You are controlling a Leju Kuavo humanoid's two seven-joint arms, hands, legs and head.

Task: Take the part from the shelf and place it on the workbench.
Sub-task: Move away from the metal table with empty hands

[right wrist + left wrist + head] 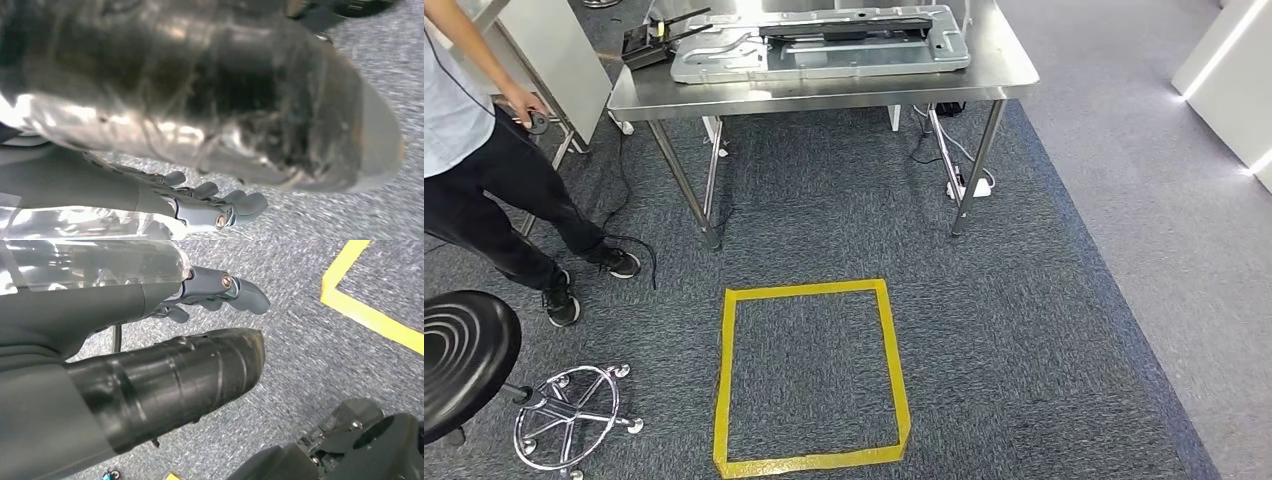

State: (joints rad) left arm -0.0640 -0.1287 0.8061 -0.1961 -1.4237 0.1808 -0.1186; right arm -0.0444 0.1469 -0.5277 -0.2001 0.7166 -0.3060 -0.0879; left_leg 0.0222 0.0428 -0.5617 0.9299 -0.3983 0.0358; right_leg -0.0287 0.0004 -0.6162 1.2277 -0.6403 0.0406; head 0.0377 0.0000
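Lying flat on the steel workbench [1014,75] beyond the yellow tape square [809,375], large grey metal part [824,45]; left hand [215,290] and right hand [210,205] both hanging over carpet, fingers loosely apart, holding nothing

The right hand [200,200] comes in from the picture's left edge, hanging over grey speckled carpet [395,65]. Its thick thumb [280,100] is close to the lens, blurred and glossy, with a rounded pale tip. Beside it the grey fingers [245,202] lie close together, lightly curled, their rounded tips apart from the thumb, with nothing between them. A shiny translucent cover [75,222] sits over the back of the hand, next to the smooth grey palm shell [65,185].
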